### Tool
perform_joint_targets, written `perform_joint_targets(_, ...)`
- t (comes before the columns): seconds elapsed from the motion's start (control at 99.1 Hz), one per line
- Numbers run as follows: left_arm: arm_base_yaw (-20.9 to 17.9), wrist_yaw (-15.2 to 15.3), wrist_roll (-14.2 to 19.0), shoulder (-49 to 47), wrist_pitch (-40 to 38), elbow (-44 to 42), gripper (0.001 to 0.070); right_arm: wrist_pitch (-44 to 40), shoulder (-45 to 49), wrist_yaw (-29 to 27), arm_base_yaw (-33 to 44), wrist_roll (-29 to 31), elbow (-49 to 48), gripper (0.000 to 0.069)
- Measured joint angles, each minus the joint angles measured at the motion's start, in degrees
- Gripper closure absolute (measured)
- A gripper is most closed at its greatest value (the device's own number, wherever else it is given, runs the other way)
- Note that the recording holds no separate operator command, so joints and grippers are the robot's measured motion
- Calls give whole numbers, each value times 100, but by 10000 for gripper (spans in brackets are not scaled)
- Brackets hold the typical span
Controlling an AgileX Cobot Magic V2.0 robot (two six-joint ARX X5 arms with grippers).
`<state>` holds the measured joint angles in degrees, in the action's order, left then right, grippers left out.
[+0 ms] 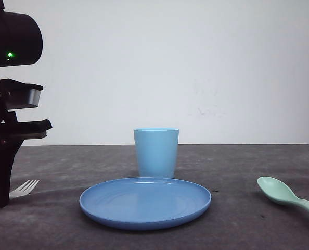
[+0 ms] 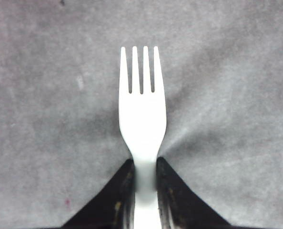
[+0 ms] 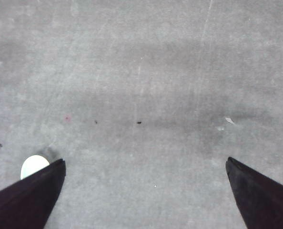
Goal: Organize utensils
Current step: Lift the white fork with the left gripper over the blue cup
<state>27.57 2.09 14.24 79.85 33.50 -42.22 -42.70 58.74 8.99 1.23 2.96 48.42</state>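
A white wall backs the gray table (image 1: 248,156). At frame center sits the blue plate (image 1: 145,202), with the light blue cup (image 1: 156,152) just behind it. The spoon (image 1: 285,196) lies at lower right, bowl toward the plate. The fork (image 2: 142,124) lies at lower left, tines pointing away from the left claw (image 2: 144,191), which is clenched on its handle. The right claw (image 3: 144,191) is released, holding nothing.

lab bench (image 1: 66,156) — bare white wall (image 1: 170,62)
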Motion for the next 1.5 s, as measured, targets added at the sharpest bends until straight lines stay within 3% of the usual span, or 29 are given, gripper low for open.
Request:
perform_joint_targets(0.535, 79, -201, 20, -1038, 186, 98, 670, 0, 0, 0, 0, 0, 0, 12)
perform_joint_targets(0.898, 79, -354, 20, -1893, -164, 98, 670, 0, 0, 0, 0, 0, 0, 12)
perform_joint_targets(1.019, 94, -470, 17, -2116, -581, 98, 670, 0, 0, 0, 0, 0, 0, 12)
perform_joint_targets(1.312, 107, -1360, 20, -2256, -2214, 98, 670, 0, 0, 0, 0, 0, 0, 12)
perform_joint_targets(1.503, 107, -1539, 17, -2253, -3263, 98, 670, 0, 0, 0, 0, 0, 0, 12)
